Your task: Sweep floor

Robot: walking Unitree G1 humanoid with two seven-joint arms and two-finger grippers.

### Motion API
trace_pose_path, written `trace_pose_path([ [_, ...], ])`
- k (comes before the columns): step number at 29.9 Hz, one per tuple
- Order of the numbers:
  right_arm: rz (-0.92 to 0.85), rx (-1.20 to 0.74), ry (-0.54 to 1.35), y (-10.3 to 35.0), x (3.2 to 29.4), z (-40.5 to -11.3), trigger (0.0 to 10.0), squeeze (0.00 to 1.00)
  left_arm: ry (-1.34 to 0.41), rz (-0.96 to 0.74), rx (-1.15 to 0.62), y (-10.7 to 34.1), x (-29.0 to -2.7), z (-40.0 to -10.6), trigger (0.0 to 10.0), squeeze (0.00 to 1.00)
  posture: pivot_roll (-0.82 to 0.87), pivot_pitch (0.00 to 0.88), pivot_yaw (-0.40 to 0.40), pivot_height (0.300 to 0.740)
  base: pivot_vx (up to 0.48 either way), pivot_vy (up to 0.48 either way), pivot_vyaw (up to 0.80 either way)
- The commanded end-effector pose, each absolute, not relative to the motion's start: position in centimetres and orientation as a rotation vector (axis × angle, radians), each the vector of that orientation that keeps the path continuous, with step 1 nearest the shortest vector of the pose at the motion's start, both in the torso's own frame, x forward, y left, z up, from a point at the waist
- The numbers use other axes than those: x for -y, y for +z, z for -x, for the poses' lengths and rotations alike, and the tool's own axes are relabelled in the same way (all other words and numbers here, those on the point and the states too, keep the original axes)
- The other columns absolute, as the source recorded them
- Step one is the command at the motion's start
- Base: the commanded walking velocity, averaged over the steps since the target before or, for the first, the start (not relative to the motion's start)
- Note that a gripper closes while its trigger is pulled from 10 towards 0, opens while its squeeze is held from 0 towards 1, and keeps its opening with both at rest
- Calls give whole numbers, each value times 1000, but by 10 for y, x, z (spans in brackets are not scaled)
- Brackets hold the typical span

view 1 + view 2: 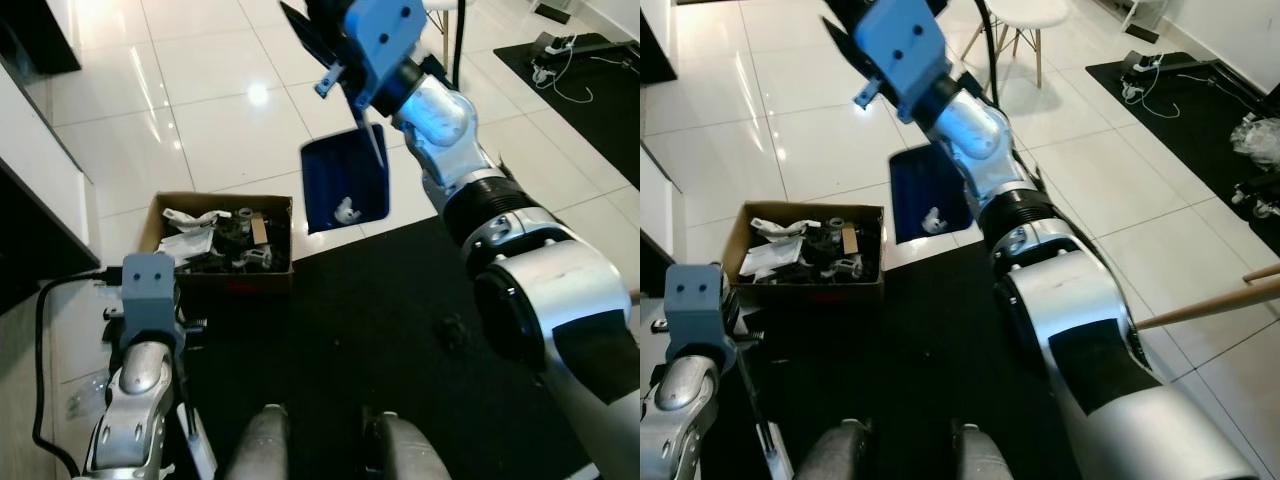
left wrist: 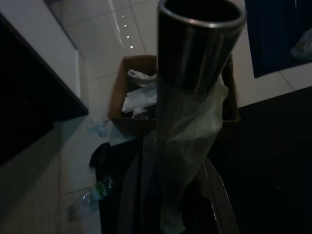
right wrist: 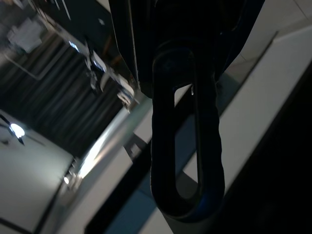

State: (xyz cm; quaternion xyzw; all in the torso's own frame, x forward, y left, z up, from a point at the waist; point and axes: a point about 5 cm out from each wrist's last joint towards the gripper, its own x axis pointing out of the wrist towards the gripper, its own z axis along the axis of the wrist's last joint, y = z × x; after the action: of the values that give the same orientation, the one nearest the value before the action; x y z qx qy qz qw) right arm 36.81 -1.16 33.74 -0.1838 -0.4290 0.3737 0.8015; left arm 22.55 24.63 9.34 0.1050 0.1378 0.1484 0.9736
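A dark blue plastic dustpan (image 1: 345,183) was held raised by its handle in the closed right gripper (image 1: 335,50) beside an open cardboard box (image 1: 222,240), while a metal pole (image 2: 195,58) was clasped in the left gripper (image 2: 170,195).

We seem to be in a home's living space. Glossy white floor tiles (image 1: 200,130) run to the far side, a black rug (image 1: 380,330) lies near us, and a white stool (image 1: 1025,20) on wooden legs stands far off. At far right, a black wheeled frame with a white cable rests on another dark mat (image 1: 600,90).
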Motion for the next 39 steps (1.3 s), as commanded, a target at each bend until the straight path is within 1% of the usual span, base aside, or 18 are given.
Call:
trace_pose_path([
  [1, 414, 1069, 847, 361, 2, -354, 10000, 0, 339, -224, -273, 94, -249, -217, 10000, 0, 259, 128, -148, 740, 0, 0, 0],
  [6, 418, 1098, 882, 363, -5, -349, 10000, 0, 358, -223, -282, 92, -251, -211, 10000, 0, 267, 129, -153, 740, 0, 0, 0],
  [10, 442, 1151, 972, 363, -21, -337, 10000, 0, 394, -214, -305, 87, -249, -193, 10000, 0, 311, 138, -185, 740, 0, 0, 0],
  [13, 455, 1166, 989, 363, -24, -335, 10000, 0, 401, -210, -312, 85, -248, -188, 10000, 0, 324, 140, -193, 740, 0, 0, 0],
  [14, 497, 1207, 1035, 361, -32, -327, 10000, 0, 417, -202, -326, 81, -246, -180, 10000, 0, 337, 140, -201, 740, 0, 0, 0],
  [15, 513, 1223, 1052, 361, -34, -325, 10000, 0, 421, -200, -330, 80, -245, -178, 10000, 0, 337, 140, -201, 740, 0, 0, 0],
  [16, 513, 1223, 1052, 361, -34, -325, 10000, 0, 421, -200, -330, 80, -245, -178, 10000, 0, 337, 140, -201, 740, 0, 0, 0],
  [20, 595, 1274, 1159, 351, -45, -313, 10000, 0, 424, -195, -334, 79, -243, -176, 10000, 0, 347, 137, -206, 740, 0, 0, 0],
  [22, 692, 1329, 1246, 336, -50, -303, 10000, 0, 420, -194, -334, 79, -241, -176, 10000, 0, 342, 134, -202, 740, 0, 0, 0],
  [23, 692, 1329, 1246, 336, -50, -303, 10000, 0, 420, -194, -334, 79, -241, -176, 10000, 0, 342, 134, -202, 740, 0, 0, 0],
  [24, 757, 1380, 1318, 324, -54, -295, 10000, 0, 416, -195, -333, 79, -241, -177, 10000, 0, 336, 130, -199, 740, 0, 0, 0],
  [28, 784, 1417, 1356, 318, -55, -290, 10000, 0, 412, -196, -332, 79, -240, -178, 10000, 0, 332, 129, -197, 740, 0, 0, 0],
  [33, 849, 1517, 1430, 307, -56, -278, 10000, 0, 399, -196, -329, 79, -238, -181, 10000, 0, 325, 125, -192, 740, 0, 0, 0],
  [37, 843, 1512, 1420, 308, -55, -279, 10000, 0, 395, -195, -331, 78, -237, -181, 10000, 0, 322, 124, -193, 740, 0, 0, 0],
  [39, 821, 1436, 1339, 316, -49, -291, 10000, 0, 393, -194, -332, 77, -236, -182, 10000, 0, 318, 121, -191, 740, 0, 0, 0],
])
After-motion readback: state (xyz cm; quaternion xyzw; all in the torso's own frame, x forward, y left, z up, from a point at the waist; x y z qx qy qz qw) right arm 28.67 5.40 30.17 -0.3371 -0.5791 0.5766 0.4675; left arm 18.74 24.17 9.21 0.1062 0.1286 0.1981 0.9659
